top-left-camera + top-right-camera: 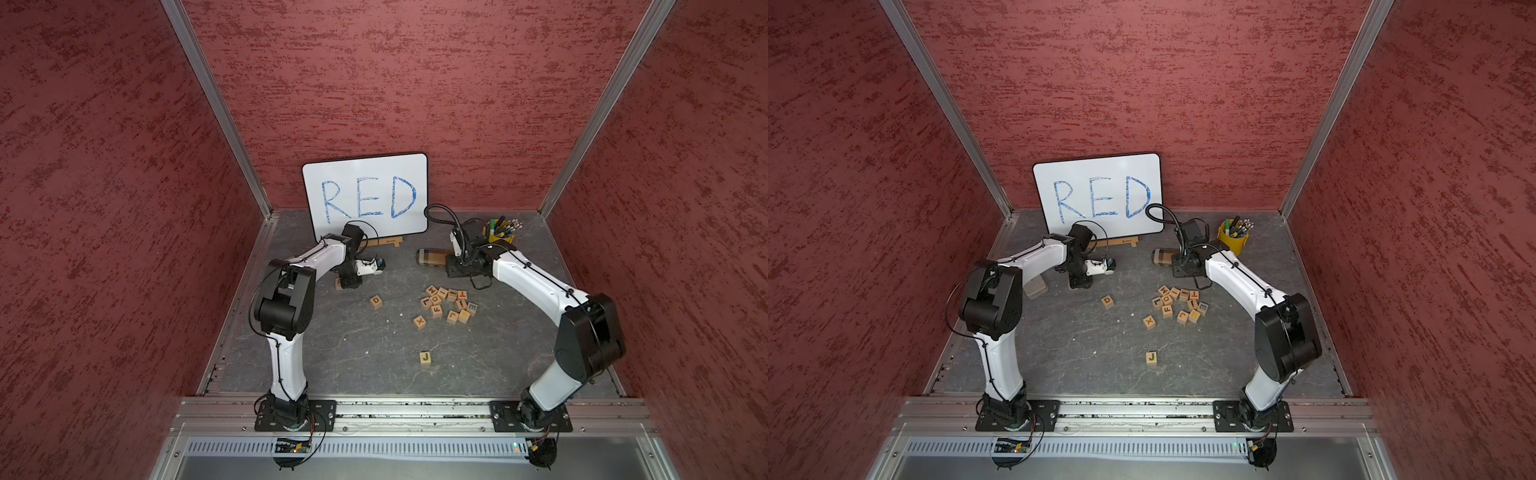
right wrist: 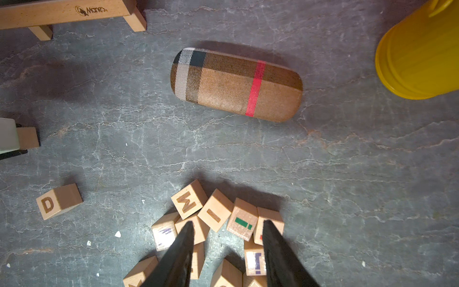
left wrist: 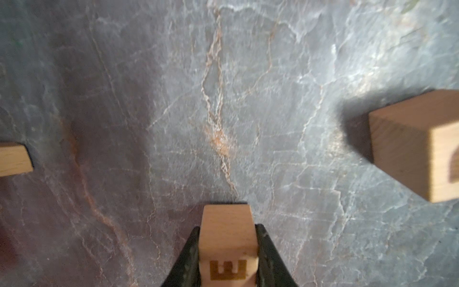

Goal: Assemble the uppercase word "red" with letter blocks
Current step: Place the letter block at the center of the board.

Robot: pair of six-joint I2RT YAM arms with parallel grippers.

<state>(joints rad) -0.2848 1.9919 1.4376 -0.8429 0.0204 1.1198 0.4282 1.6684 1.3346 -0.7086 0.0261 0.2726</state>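
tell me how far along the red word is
No row stands yet. In hand: the left gripper is shut on the light-wood cube with an orange-brown E, down near the grey stone tabletop. The light-wood D cube lies apart from the pile of lettered cubes; another wooden cube sits beside that gripper, its letter unreadable. Left: lining up all three. The right gripper hangs open over the pile.

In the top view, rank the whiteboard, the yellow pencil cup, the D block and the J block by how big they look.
1. whiteboard
2. yellow pencil cup
3. D block and J block: they look about alike, so not ranked.
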